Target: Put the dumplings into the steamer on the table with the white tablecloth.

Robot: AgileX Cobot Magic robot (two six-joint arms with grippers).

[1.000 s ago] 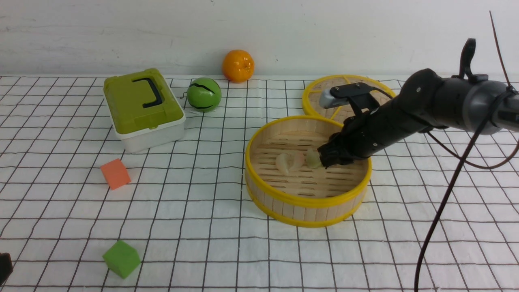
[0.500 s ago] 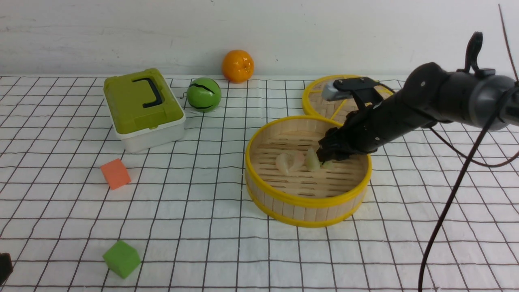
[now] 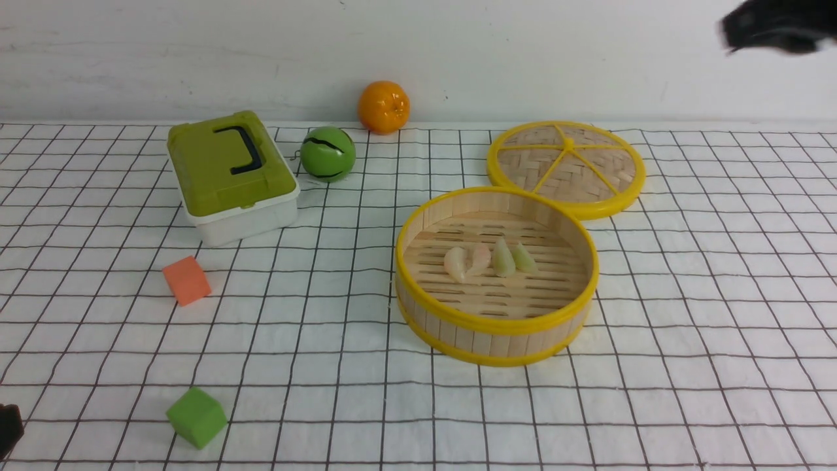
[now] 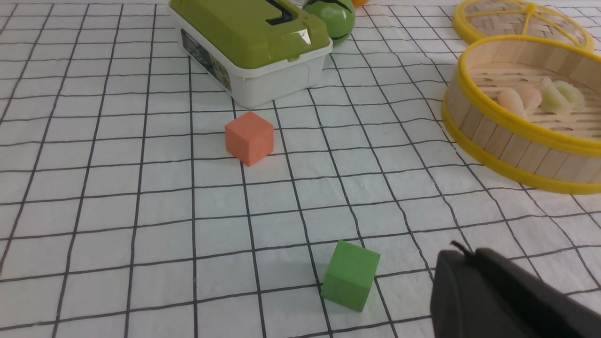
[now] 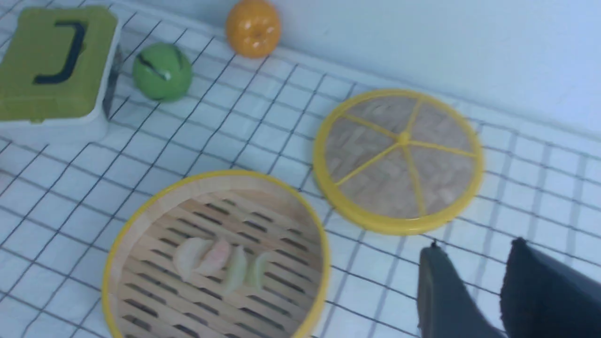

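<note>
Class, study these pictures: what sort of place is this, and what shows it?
Probably a robot practice bench, not a real kitchen: a grid-printed white tablecloth before a bare wall, toy dumplings in a bamboo steamer, and loose foam cubes.

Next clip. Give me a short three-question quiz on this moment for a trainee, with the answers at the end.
1. How many dumplings lie in the steamer?
2. True or false: the right claw hangs open, holding nothing.
3. What lies on the tablecloth just behind the steamer? A. woven lid B. green cube C. green-lidded box
Key: 1. four; 2. true; 3. A.
</note>
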